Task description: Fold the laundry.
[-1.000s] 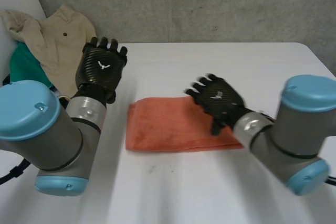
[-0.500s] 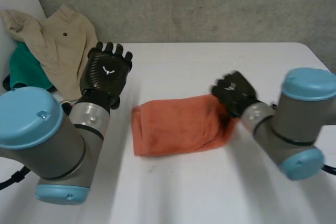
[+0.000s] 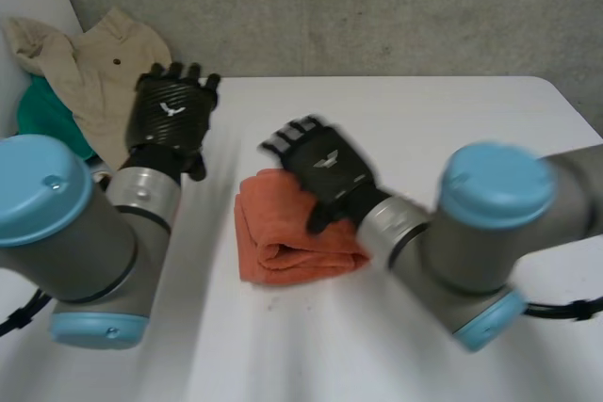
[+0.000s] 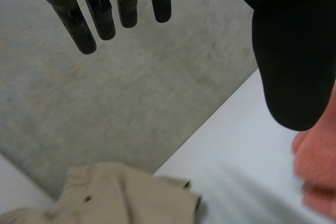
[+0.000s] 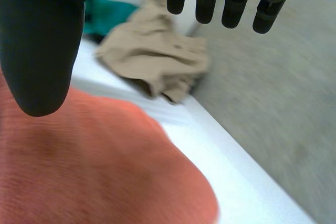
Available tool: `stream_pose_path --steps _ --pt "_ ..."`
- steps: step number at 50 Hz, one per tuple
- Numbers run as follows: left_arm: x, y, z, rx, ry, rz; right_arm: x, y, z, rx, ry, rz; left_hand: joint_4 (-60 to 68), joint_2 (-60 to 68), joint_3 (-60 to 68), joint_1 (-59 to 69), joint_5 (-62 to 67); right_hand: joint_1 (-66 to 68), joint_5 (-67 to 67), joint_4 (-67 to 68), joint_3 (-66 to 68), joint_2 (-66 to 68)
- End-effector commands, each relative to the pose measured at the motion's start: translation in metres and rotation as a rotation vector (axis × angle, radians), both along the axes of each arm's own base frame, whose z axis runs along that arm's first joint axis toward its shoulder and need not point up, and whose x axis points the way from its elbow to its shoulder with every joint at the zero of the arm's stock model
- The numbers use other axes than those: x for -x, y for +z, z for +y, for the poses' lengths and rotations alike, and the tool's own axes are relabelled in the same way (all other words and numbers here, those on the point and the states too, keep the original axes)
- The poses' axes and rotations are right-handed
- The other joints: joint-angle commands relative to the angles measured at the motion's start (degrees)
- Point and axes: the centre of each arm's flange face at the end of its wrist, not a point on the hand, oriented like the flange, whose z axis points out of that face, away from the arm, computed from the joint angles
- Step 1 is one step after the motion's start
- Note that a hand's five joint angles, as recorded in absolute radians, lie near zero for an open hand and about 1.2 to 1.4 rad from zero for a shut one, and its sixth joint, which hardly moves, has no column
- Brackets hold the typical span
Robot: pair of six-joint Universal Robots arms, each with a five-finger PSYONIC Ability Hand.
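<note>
Close in at the middle of the desk [image 3: 424, 120], the folded orange towel [image 3: 283, 251] is lying in a compact pad, and the right hand [image 3: 325, 171] is spreading straight, empty fingers over its right half. Further back, off the towel's left end, the left hand [image 3: 170, 115] is hanging apart from it, fingers straight and empty, so the right is looking the nearer one. Beyond, a beige garment [image 3: 99, 72] is waiting.
</note>
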Motion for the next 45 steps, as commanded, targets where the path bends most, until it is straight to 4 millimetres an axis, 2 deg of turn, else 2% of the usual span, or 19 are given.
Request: stream_pose_path --steps 1,5,10,15,21,23,27,33,37,38,41,42,45 --pt "0.049 -0.016 0.010 -0.095 -0.181 0.068 0.048 0.016 -0.037 -0.321 -0.187 -0.136 -0.60 -0.60 -0.96 0.08 -1.71 -3.23 -2.55 -2.19 -2.28 -2.08" --pt "0.070 -0.028 0.007 -0.180 -0.254 0.112 0.059 -0.001 -0.056 -0.427 -0.252 -0.108 -0.26 -0.26 -0.62 0.42 -1.37 -3.23 -2.55 -2.19 -2.28 -2.08" --pt "0.079 -0.055 -0.001 -0.307 -0.243 0.075 0.054 -0.018 -0.069 -0.483 -0.260 -0.074 0.92 0.91 0.56 1.60 -0.20 -3.23 -2.55 -2.19 -2.28 -2.08" --pt "0.066 -0.075 0.002 -0.429 -0.142 -0.021 0.041 -0.030 -0.073 -0.554 -0.176 -0.052 1.26 1.25 0.89 1.93 0.14 -3.23 -2.55 -2.19 -2.28 -2.08" --pt "0.046 -0.088 0.006 -0.472 -0.017 -0.115 0.030 -0.048 -0.073 -0.584 -0.140 -0.019 0.92 0.92 0.56 1.60 -0.19 -3.23 -2.55 -2.19 -2.28 -2.08" --pt "0.040 -0.094 0.010 -0.480 0.005 -0.163 0.021 -0.057 -0.065 -0.568 -0.108 0.023 0.75 0.75 0.39 1.43 -0.36 -3.23 -2.55 -2.19 -2.28 -2.08" --pt "0.035 -0.102 0.014 -0.474 0.007 -0.244 0.020 -0.068 -0.063 -0.501 -0.117 0.115 0.58 0.58 0.22 1.26 -0.53 -2.00 -1.31 -0.95 -1.04 -0.84" --pt "0.036 -0.100 0.015 -0.460 -0.002 -0.267 0.025 -0.069 -0.069 -0.384 -0.203 0.218 -0.09 -0.09 -0.45 0.59 -1.20 3.75 4.43 4.79 4.70 4.90" --pt "0.041 -0.094 0.018 -0.436 -0.022 -0.256 0.023 -0.053 -0.067 -0.331 -0.205 0.219 -0.26 -0.26 -0.62 0.42 -1.37 3.75 4.43 4.79 4.70 4.90" --pt "0.041 -0.089 0.017 -0.424 -0.023 -0.248 0.023 -0.041 -0.064 -0.313 -0.207 0.201 -0.42 -0.43 -0.79 0.25 -1.54 3.75 4.43 4.79 4.70 4.90" --pt "0.042 -0.064 0.019 -0.373 -0.034 -0.201 0.026 -0.023 -0.061 -0.301 -0.216 0.156 -1.43 -1.44 -1.80 -0.76 -2.55 3.08 3.76 4.12 4.04 4.23" --pt "0.041 -0.051 0.018 -0.344 -0.033 -0.175 0.029 -0.016 -0.059 -0.310 -0.229 0.120 -1.44 -1.44 -1.80 -0.76 -2.55 1.74 2.43 2.78 2.70 2.89" --pt "0.039 -0.032 0.017 -0.298 -0.033 -0.133 0.034 -0.007 -0.053 -0.326 -0.250 0.053 -1.60 -1.61 -1.97 -0.93 -2.72 0.39 1.07 1.43 1.34 1.54"
